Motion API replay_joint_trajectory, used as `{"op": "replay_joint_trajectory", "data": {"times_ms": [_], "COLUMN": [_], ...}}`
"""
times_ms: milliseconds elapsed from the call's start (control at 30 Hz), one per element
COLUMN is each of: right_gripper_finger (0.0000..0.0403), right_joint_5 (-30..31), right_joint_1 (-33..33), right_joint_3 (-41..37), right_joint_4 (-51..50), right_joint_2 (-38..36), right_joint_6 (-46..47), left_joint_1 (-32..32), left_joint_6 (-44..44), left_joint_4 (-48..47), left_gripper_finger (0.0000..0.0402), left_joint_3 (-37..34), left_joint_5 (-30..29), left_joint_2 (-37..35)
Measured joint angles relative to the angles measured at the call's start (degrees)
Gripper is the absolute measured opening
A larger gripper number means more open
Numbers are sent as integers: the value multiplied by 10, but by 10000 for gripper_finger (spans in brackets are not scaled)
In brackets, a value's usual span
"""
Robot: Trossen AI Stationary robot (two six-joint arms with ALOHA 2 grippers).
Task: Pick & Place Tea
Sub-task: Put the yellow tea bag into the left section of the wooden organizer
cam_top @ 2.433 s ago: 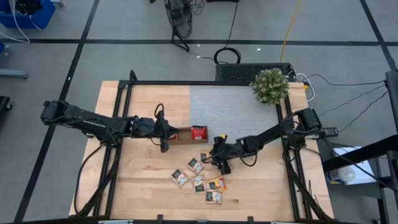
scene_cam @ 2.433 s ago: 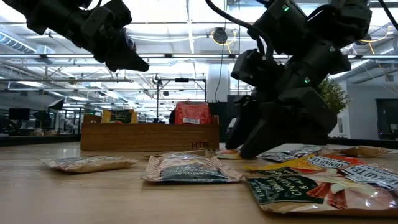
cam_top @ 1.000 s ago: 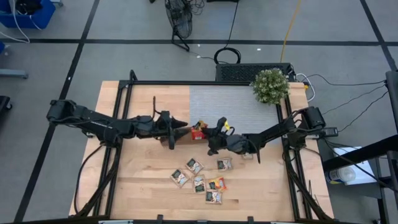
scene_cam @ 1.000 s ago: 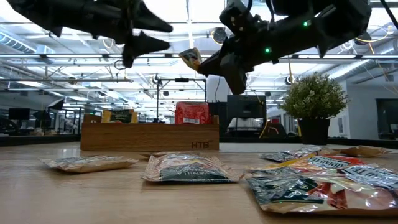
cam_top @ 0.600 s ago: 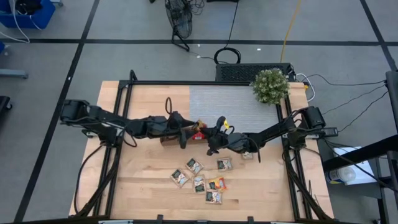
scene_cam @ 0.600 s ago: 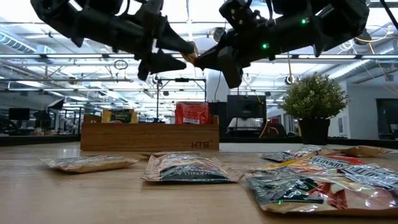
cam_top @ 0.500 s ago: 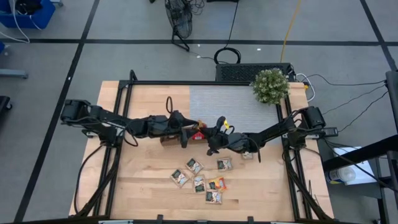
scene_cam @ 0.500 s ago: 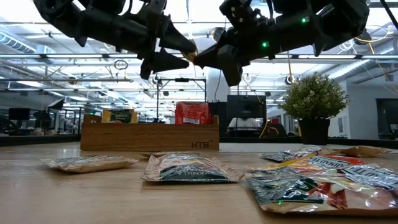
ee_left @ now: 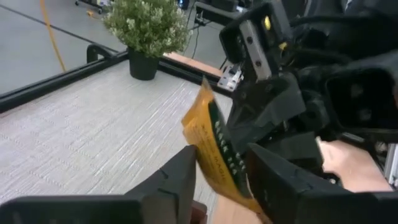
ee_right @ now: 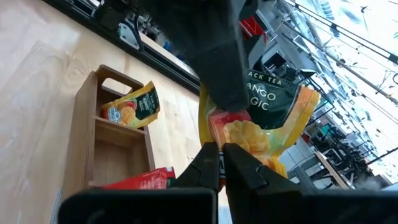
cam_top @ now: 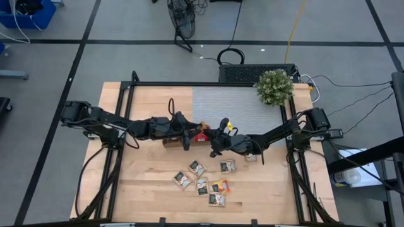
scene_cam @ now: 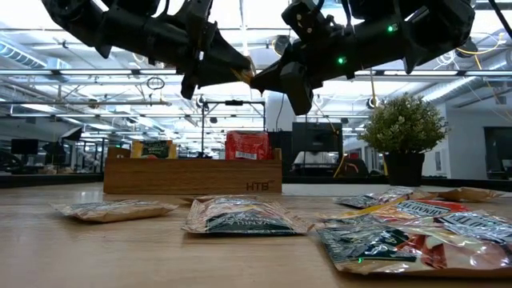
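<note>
High view shows us mid hand-over: our right gripper (cam_top: 213, 134) has its jaws clamped on an orange tea sachet (ee_left: 214, 152), held up in the air over the wooden tray (scene_cam: 192, 176). Our left gripper (cam_top: 191, 131) has its jaws around the sachet too, closing in. Next, we think the left must squeeze tight before the right lets go.

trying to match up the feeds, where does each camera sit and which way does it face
High view: overhead, straight down on the table; both arms meet over the wooden tray.
Low view: tabletop height, level across loose tea sachets; arms enter from above.
Left wrist view: on the left arm, facing the right gripper; own fingers flank the orange sachet.
Right wrist view: on the right arm, own fingers pinching that sachet above the tray.
Shared: both wrist views show the sachet.
</note>
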Motion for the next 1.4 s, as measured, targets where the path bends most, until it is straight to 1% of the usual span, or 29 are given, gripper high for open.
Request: {"op": "replay_joint_trajectory", "data": {"times_ms": [200, 300, 500, 600, 633, 700, 767, 800, 933, 1033, 1133, 1233, 1333, 1400], "right_gripper_finger": [0, 0, 0, 0, 0, 0, 0, 1, 14, 30, 47, 64, 80, 89], "right_joint_5": [1, 12, 14, 13, 12, 10, -2, -7, -29, -38, -37, -38, -51, -53], "right_joint_1": [0, 0, 0, 0, 0, 0, 0, 0, 0, 3, 12, 25, 36, 41], "right_joint_3": [0, 0, 0, 0, 0, 0, 0, 0, 0, 1, 0, 0, 0, 0], "right_joint_4": [-5, -3, -4, -4, -4, -5, -4, -5, -14, -29, -49, -41, -44, -46], "right_joint_2": [0, 0, 0, 0, 0, 0, 0, 0, 0, -2, -1, -1, -2, -1], "right_joint_6": [7, 6, 8, 11, 11, 11, 14, 19, 55, 105, 143, 169, 183, 183], "left_joint_1": [0, 0, 0, 0, 0, 0, 0, 0, -2, -7, -8, -12, -12, -12], "left_joint_6": [0, 0, 1, 24, 32, 46, 60, 66, 98, 126, 140, 154, 172, 156], "left_joint_4": [-4, -5, -20, -20, -19, -21, -21, -21, -30, -66, -116, -170, -281, -380], "left_gripper_finger": [119, 118, 117, 113, 106, 78, 35, 19, 12, 7, 7, 6, 5, 5], "left_joint_3": [0, 1, 1, 1, 1, 1, 1, 1, 0, 0, 0, 0, 0, 0], "left_joint_5": [2, 10, 11, 11, 11, 11, 11, 11, 15, 9, -17, -36, -38, -40], "left_joint_2": [-12, -13, -12, -12, -12, -12, -12, -12, -17, -46, -89, -132, -181, -212]}}
